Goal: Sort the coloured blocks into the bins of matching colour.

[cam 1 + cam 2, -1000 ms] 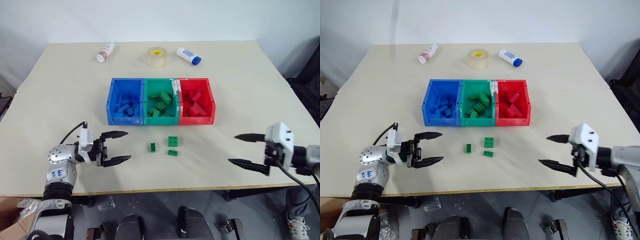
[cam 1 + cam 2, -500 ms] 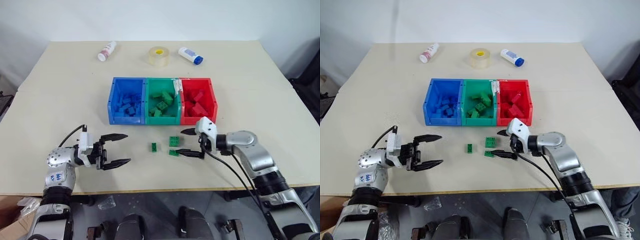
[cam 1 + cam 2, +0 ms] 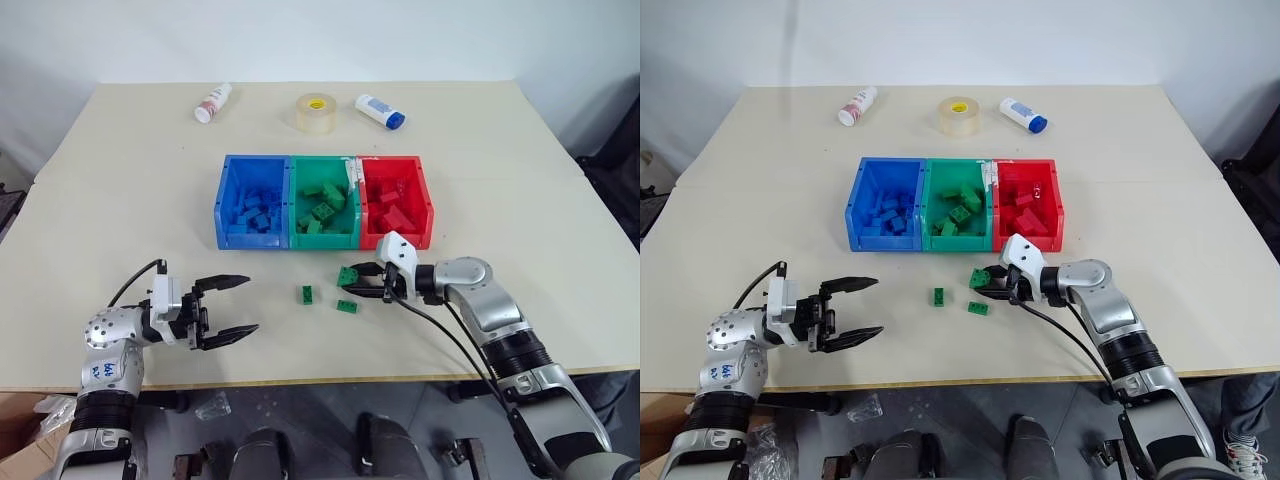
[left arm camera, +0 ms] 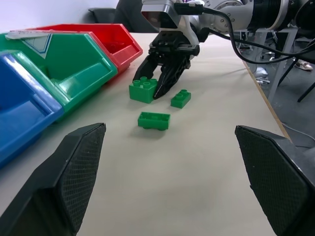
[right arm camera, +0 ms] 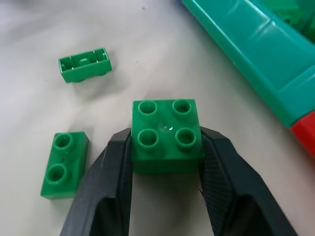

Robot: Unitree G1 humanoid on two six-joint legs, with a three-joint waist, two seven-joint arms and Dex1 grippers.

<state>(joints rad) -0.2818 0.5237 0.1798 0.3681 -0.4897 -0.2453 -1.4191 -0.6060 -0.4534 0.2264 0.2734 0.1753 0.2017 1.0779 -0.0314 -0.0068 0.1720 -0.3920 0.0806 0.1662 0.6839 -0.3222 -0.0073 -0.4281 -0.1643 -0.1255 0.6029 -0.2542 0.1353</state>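
The right gripper [image 5: 166, 162] has its fingers [image 5: 110, 167] clamped on opposite side faces of the square four-stud green block [image 3: 348, 275], studs up, just in front of the green bin [image 3: 323, 208] — the bin lies just beyond the block, so the coming lift is likely short and forward. Two smaller green blocks rest on the table [image 3: 520, 180] beside it: a two-stud block [image 3: 347, 306] near the right fingers and another [image 3: 306, 294] farther toward the left gripper [image 3: 228, 308], whose fingers stand wide apart, empty — well apart from all three.
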